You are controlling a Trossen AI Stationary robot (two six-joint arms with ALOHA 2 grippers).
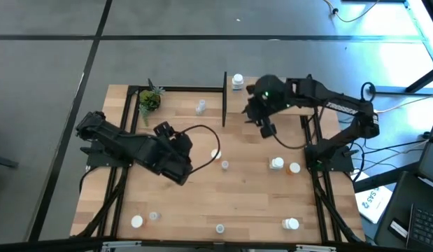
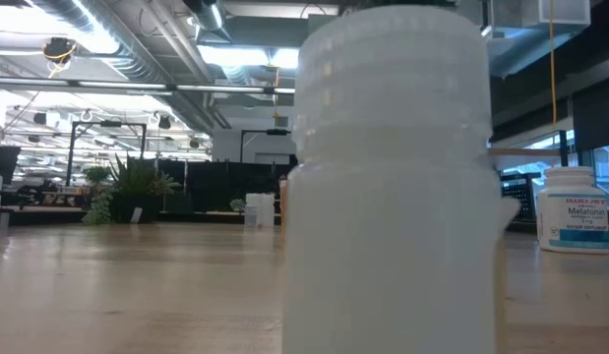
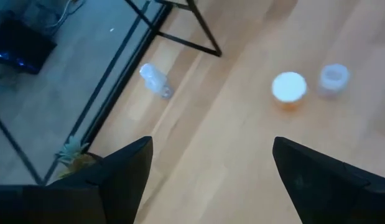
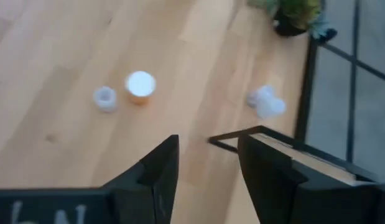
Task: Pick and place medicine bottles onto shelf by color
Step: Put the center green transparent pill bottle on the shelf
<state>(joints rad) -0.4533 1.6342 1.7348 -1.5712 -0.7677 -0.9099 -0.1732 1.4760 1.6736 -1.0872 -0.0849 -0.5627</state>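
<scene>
My right gripper (image 1: 265, 128) (image 4: 209, 171) hangs open over the left end of the shelf (image 1: 238, 105) (image 4: 316, 165), nothing between its fingers. One white medicine bottle (image 1: 237, 82) stands on the shelf's far left corner. My left gripper (image 1: 182, 159) (image 3: 211, 174) is open above the table's middle left, holding nothing. Just right of it stand an orange white-capped bottle (image 1: 215, 152) (image 3: 288, 90) (image 4: 140, 85) and a clear bottle (image 1: 224, 165) (image 3: 333, 78) (image 4: 105, 98). Two clear bottles stand together near the far edge.
A small potted plant (image 1: 150, 101) sits at the far left corner. A white bottle (image 1: 276, 163) and an orange one (image 1: 294, 168) stand at the right; several more line the near edge, one (image 2: 393, 177) filling the low view. Black posts (image 1: 224, 98) border the shelf.
</scene>
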